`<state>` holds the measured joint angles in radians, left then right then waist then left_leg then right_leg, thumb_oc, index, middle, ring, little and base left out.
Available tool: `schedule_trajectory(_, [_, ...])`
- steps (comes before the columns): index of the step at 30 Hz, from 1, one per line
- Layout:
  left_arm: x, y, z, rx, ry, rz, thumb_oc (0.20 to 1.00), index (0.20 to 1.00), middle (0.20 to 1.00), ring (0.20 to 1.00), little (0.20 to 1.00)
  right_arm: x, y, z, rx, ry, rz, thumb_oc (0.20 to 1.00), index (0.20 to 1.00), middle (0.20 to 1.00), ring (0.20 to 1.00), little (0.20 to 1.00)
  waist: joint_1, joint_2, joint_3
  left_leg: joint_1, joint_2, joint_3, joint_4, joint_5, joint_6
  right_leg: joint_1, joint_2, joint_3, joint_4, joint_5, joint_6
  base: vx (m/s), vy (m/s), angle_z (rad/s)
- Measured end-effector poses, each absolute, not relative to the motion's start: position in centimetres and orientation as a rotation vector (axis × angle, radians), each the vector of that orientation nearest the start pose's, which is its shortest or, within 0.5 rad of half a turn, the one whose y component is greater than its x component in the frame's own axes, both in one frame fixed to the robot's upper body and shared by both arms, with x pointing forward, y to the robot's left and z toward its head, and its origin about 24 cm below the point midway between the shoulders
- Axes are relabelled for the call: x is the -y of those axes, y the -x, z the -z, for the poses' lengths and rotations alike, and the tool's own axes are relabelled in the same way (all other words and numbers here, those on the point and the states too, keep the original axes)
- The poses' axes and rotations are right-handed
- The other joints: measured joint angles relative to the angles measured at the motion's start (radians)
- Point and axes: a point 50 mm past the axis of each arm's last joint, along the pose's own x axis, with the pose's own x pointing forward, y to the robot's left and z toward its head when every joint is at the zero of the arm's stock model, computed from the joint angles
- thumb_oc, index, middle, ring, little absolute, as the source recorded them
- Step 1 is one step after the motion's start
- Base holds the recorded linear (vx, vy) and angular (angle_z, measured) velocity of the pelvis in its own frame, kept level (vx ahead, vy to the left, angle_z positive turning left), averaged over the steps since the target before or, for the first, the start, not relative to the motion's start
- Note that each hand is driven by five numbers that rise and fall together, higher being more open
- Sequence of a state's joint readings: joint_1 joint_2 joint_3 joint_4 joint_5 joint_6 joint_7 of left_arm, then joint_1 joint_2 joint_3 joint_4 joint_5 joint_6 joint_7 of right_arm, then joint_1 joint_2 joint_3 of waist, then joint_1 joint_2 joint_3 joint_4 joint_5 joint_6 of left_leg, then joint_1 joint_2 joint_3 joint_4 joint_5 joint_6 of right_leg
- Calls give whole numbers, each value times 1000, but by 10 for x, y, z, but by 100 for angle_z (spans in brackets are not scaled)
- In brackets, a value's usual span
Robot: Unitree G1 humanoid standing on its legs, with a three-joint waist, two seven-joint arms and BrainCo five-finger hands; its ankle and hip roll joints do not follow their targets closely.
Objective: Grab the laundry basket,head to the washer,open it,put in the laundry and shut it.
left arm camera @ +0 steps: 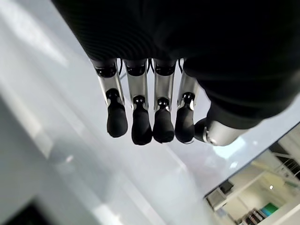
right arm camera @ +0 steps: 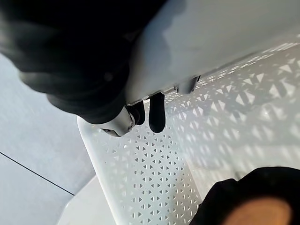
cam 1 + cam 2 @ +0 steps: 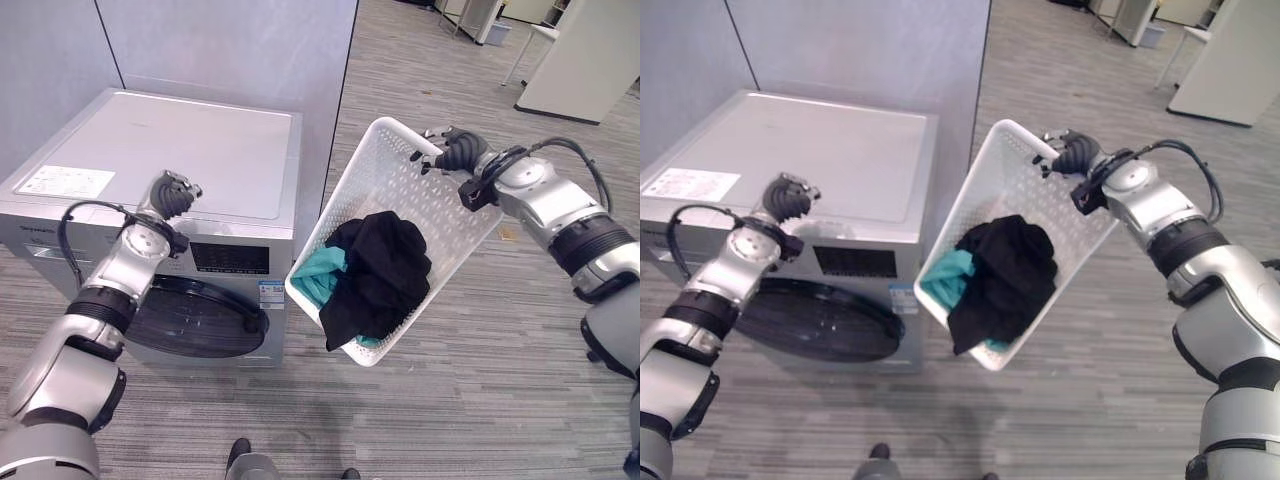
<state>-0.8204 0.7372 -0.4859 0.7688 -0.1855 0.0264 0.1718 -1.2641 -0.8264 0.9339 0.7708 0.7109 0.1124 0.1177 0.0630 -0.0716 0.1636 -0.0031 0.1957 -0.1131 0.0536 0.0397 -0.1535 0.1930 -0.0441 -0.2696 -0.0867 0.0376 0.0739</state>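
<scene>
The basket (image 3: 400,215) hangs tilted in the air, right of the washer (image 3: 160,180), with the laundry (image 3: 375,275) bunched at its low end. The right hand (image 3: 452,150) is clamped on the far rim. The left hand (image 3: 172,193), fingers relaxed and holding nothing, seems to hover above the washer's near top edge. The door (image 3: 195,315) is closed.

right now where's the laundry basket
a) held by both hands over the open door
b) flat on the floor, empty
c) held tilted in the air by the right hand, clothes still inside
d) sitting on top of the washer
c: the right hand has its fingers curled over the rim of the white laundry basket, which hangs tilted beside the washer with the black and teal clothes bunched at its low end.
</scene>
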Motion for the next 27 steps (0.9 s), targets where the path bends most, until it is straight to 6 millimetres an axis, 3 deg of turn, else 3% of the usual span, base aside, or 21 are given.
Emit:
schedule_trajectory(4, [-256, -379, -143, -23, -728, -144, 200, 200, 200, 200, 200, 232, -407, -252, 21, 541, -35, 200, 200, 200, 200, 200, -7, 0, -1, -19, 11, -36, -8, 14, -13, -2, 20, -31, 0, -6, -10, 5, -160, 25])
schedule_trajectory(8, [-257, -379, -143, -24, -729, -147, 200, 200, 200, 200, 200, 250, -406, -284, 93, 471, 103, 200, 200, 200, 200, 200, 1, 0, -1, -18, 25, -47, -23, 24, -21, 0, 36, -40, 0, -12, -19, 6, -170, 8])
schedule_trajectory(9, [-258, -378, -144, -24, -732, -150, 200, 200, 200, 200, 200, 254, -404, -303, 134, 442, 136, 200, 200, 200, 200, 200, 7, 0, -1, -18, 34, -48, -24, 25, -23, 1, 45, -40, 0, -13, -22, 5, -168, 1])
schedule_trajectory(13, [-263, -377, -144, -29, -740, -159, 200, 200, 200, 200, 200, 254, -403, -319, 180, 417, 151, 200, 200, 200, 200, 200, 4, 0, -2, -15, 48, -46, -26, 29, -29, 3, 59, -40, 0, -14, -28, 6, -126, -1])
schedule_trajectory(23, [-268, -372, -138, -46, -745, -157, 200, 200, 200, 200, 200, 243, -409, -313, 162, 381, 138, 200, 200, 200, 200, 200, 41, -2, -6, -35, 85, -44, 35, 32, -33, 9, 96, -26, 0, -21, -59, 18, -60, -3])
schedule_trajectory(27, [-266, -372, -135, -57, -757, -146, 200, 200, 200, 200, 200, 246, -411, -315, 148, 370, 173, 200, 200, 200, 200, 200, 40, -1, -7, -55, 86, -37, 15, 32, -35, 5, 89, -63, 0, -27, -64, 52, 107, 24])
